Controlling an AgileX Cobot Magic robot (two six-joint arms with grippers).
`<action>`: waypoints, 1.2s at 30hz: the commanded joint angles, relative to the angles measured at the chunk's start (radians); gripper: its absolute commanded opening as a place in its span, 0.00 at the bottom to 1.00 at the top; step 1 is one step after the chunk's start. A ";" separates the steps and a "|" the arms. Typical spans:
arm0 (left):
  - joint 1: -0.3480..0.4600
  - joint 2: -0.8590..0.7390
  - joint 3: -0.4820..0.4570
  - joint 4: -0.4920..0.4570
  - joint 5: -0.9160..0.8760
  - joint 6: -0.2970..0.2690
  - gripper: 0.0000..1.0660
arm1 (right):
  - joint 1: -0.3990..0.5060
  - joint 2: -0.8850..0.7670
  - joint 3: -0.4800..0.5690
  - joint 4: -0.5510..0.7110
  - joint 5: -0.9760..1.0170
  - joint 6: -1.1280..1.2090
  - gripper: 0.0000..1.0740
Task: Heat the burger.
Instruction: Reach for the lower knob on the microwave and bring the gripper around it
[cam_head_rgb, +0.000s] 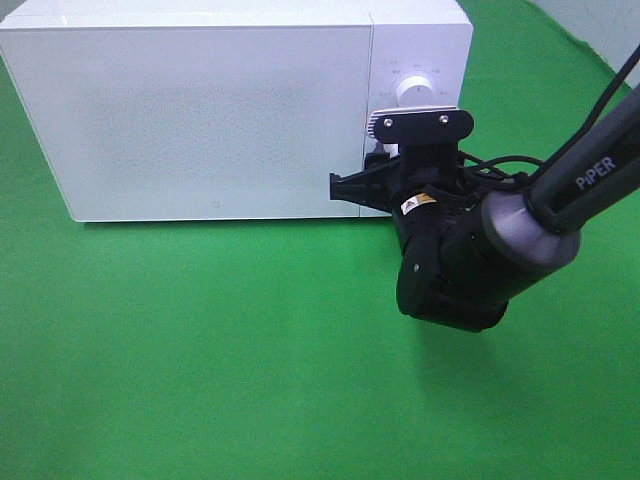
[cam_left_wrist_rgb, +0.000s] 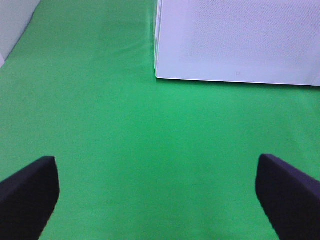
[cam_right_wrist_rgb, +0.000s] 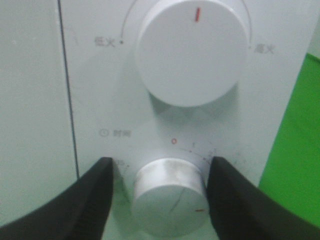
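Both grippers of mine are open: the left gripper (cam_left_wrist_rgb: 156, 167) stands wide and holds nothing, and the right gripper (cam_right_wrist_rgb: 159, 170) also holds nothing. Under the left one lies the green cloth (cam_head_rgb: 200, 350), wide and flat. On it stands the white microwave (cam_head_rgb: 420, 45), with its door (cam_head_rgb: 190, 120) closed. The burger I cannot see in any view. On the panel, the upper knob (cam_right_wrist_rgb: 192, 50) has a red mark near its rim. The smaller lower knob (cam_right_wrist_rgb: 169, 200) sits between my right fingers (cam_right_wrist_rgb: 85, 200), one on each side; whether they touch it, I cannot tell.
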 joint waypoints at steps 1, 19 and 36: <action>0.000 -0.017 0.003 -0.008 -0.010 -0.002 0.94 | -0.014 -0.003 -0.013 -0.021 0.020 -0.003 0.17; 0.000 -0.017 0.003 -0.008 -0.010 -0.002 0.94 | -0.014 -0.003 -0.013 -0.045 0.022 0.138 0.00; 0.000 -0.017 0.003 -0.008 -0.010 -0.002 0.94 | -0.014 -0.003 -0.013 -0.340 0.058 1.152 0.00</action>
